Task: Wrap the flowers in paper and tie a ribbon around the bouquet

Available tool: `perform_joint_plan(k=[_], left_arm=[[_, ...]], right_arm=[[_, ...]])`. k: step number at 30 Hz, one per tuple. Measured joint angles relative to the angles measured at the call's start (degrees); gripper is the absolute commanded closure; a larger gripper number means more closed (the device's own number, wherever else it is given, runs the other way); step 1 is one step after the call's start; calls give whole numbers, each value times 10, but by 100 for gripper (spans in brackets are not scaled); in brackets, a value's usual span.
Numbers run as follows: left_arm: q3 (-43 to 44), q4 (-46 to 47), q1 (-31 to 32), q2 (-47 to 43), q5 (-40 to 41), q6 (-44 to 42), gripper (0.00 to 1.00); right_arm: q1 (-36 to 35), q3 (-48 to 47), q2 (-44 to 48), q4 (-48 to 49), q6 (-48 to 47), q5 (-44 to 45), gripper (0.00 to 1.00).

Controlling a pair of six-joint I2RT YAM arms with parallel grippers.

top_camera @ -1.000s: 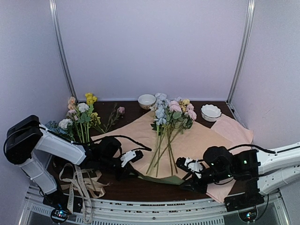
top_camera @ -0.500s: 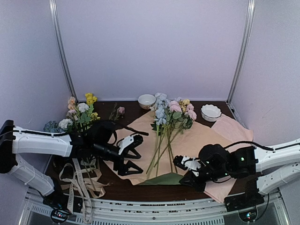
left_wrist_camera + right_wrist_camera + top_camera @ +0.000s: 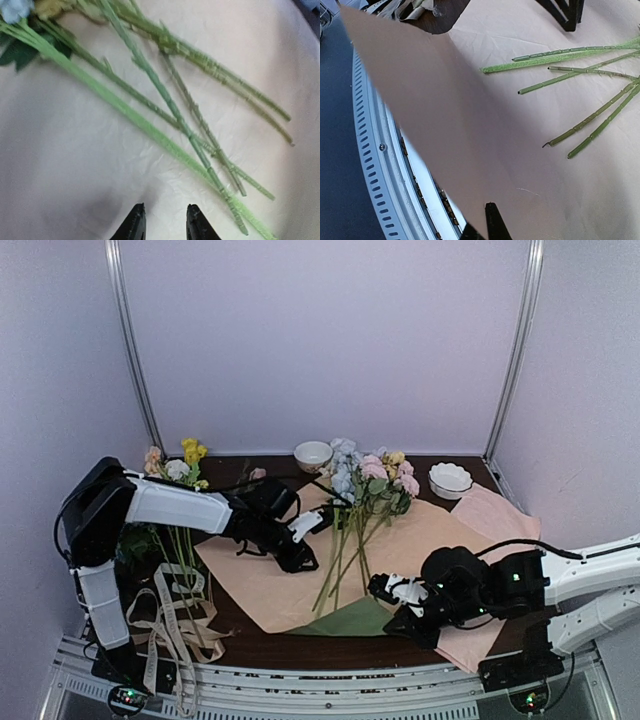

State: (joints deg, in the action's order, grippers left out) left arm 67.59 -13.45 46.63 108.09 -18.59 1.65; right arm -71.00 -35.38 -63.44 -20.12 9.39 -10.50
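The paper (image 3: 270, 585) lies peach side up across the table's middle. Its near edge is lifted, showing an olive-green underside (image 3: 352, 621). The flowers lie on it, blooms (image 3: 370, 475) toward the back and green stems (image 3: 165, 95) fanned toward the front. My left gripper (image 3: 165, 226) hovers open over the paper just left of the stems (image 3: 340, 560), nothing between its fingers. My right gripper (image 3: 485, 227) is shut on the paper's raised near edge (image 3: 445, 115), also seen from above (image 3: 386, 595). A tangle of cream and tan ribbon (image 3: 172, 620) lies front left. No wrapped bouquet is in view.
Loose flowers (image 3: 175, 475) lie at the back left. Two small white bowls (image 3: 313, 454) (image 3: 450, 480) stand at the back. A plain pink sheet (image 3: 500, 515) lies at the right. The metal front rail (image 3: 380, 165) runs in front of the lifted paper edge.
My left gripper let go at the paper's front-left corner, opened wide, then swung back and right to the stems, partly narrowing. My right gripper shut on the near edge and kept its green underside turned up.
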Motion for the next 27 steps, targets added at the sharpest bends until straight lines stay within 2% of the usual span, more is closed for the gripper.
perform_joint_plan(k=[3,8,19,23,27], left_arm=[[12,-39,23,42,36,-14,72],[52,-52,46,68,73,-46,72],[125,-46,73,125,47,-99,72],[135,-45,73,132,25,-102,67],[113,-23,68,114,9,-97,53]], right_arm=[[0,0,0,-1,0,0,100],[0,0,0,-1,3,-2,100],[0,-2,0,0,3,-3,100],[0,-9,0,-1,3,-3,100],[12,-18,-3,-3,11,-5,100]])
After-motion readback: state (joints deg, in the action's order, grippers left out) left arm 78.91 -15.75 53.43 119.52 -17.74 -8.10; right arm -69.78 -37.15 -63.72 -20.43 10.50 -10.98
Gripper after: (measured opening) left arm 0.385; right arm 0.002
